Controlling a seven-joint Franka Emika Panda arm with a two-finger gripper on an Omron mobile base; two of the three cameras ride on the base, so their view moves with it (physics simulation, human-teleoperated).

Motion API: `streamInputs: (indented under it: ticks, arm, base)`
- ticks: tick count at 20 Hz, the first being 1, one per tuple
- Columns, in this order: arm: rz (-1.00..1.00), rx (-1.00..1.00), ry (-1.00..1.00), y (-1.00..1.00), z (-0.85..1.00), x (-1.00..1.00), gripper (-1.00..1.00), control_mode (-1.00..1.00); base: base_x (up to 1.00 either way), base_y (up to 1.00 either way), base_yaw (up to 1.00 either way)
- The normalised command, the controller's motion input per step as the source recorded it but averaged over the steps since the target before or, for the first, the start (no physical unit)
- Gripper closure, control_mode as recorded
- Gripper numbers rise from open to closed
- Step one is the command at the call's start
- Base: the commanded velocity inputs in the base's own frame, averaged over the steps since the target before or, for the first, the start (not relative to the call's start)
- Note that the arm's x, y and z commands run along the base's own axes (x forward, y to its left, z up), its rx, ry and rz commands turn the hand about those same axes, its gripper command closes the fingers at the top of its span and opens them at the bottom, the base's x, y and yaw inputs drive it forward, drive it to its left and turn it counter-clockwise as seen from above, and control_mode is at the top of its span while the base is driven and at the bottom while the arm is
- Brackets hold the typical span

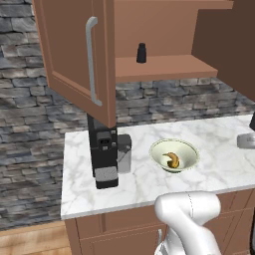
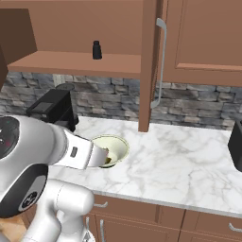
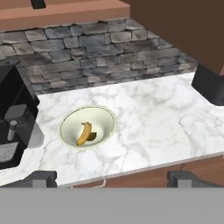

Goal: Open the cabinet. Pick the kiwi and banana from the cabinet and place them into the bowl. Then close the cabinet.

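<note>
The cabinet [image 1: 74, 55] hangs on the wall with both doors swung wide open, its right door [image 2: 149, 61] edge-on in the right base view. Below it on the marble counter stands the cream-green bowl [image 1: 191, 149] [image 2: 120, 142] [image 3: 65, 122]. The yellow banana [image 1: 172, 159] [image 3: 84, 133] lies inside the bowl, and the olive-brown kiwi [image 3: 92, 136] rests against it. My gripper [image 3: 113, 179] hovers open and empty above the counter's front edge, back from the bowl. In the right base view my arm covers the bowl's left side.
A small black bottle [image 1: 141, 53] [image 2: 97, 49] stands on the cabinet shelf [image 1: 164, 67]. A black coffee machine [image 1: 104, 154] [image 3: 13, 127] sits left of the bowl. A dark appliance [image 3: 210, 83] [image 2: 236, 144] stands at the counter's right end. Open marble lies between it and the bowl.
</note>
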Motion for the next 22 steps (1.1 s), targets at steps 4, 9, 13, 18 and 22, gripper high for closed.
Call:
streamInputs:
  ticks: [4,9,13,18,22]
  arm:
    - [0.0,0.02,0.0,-0.21,0.08,-0.34,-1.0,-1.0]
    - [0.0,0.03,0.0,-0.22,0.1,-0.24,-1.0,-1.0]
    - [0.0,0.04,0.0,-0.24,0.11,-0.06,-1.0,-1.0]
    - [0.0,0.08,0.0,-0.29,0.1,-0.13,-1.0,-1.0]
    - [0.0,0.12,-0.01,-0.31,0.05,-0.18,-1.0,-1.0]
  base:
    - [0.0,0.0,0.0]
    - [0.0,0.0,0.0]
    - [0.0,0.0,0.0]
    - [0.0,0.0,0.0]
    - [0.0,0.0,0.0]
